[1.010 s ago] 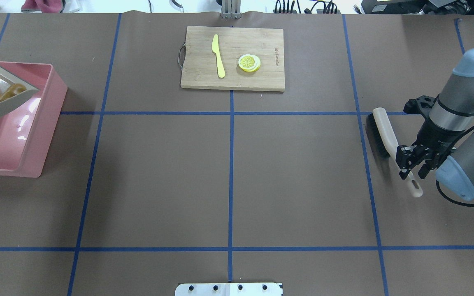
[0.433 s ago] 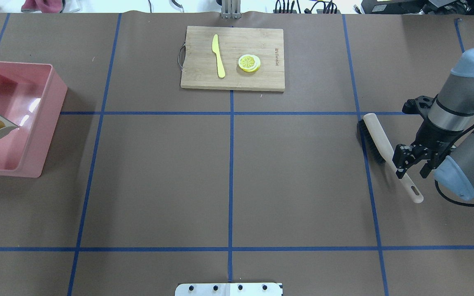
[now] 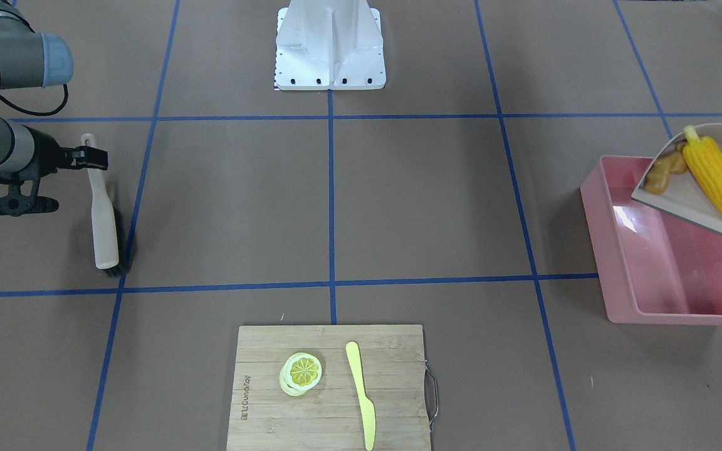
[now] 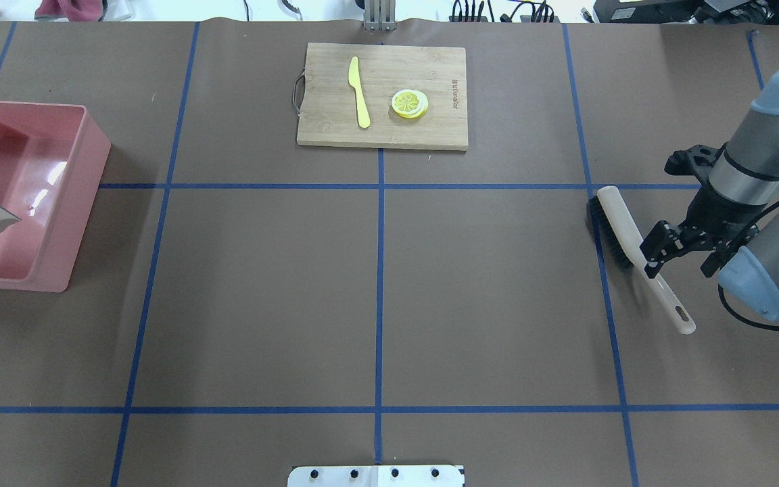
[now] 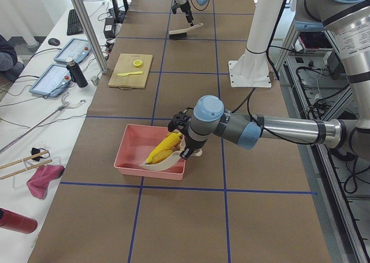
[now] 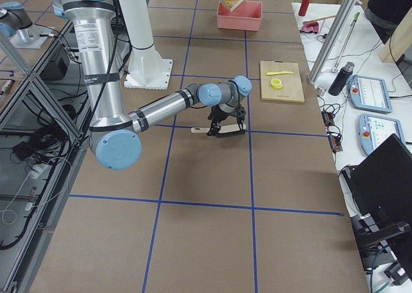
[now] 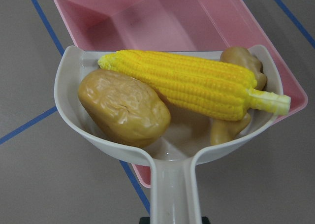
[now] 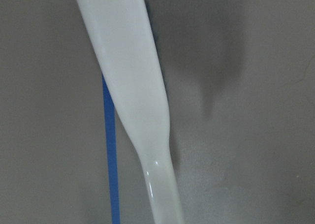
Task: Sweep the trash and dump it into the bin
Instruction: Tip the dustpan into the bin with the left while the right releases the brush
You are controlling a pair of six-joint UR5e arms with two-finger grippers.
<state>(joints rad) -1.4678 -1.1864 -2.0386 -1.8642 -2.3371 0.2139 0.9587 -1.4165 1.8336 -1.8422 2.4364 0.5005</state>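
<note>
Yellow ribbed corn cob (image 7: 192, 83), wrinkled brown potato (image 7: 123, 107) and tan knobby ginger root (image 7: 236, 98) lie in my beige plastic dustpan (image 7: 170, 157), now drawn back over the glossy pink tub's (image 4: 65, 196) near rim. Left gripper: holding the dustpan's handle. Right gripper (image 4: 653, 258) is open just above the brush's (image 4: 623, 226) slim handle, its bristles on open brown paper.

The table (image 4: 484, 304) was covered in brown paper crossed by blue tape lines. In the overhead view, a wooden cutting board (image 4: 335, 128) lay at 12 o'clock, the pink bin (image 4: 58, 223) sat at 9 o'clock, and a brush (image 4: 623, 216) rested at 3 o'clock.
</note>
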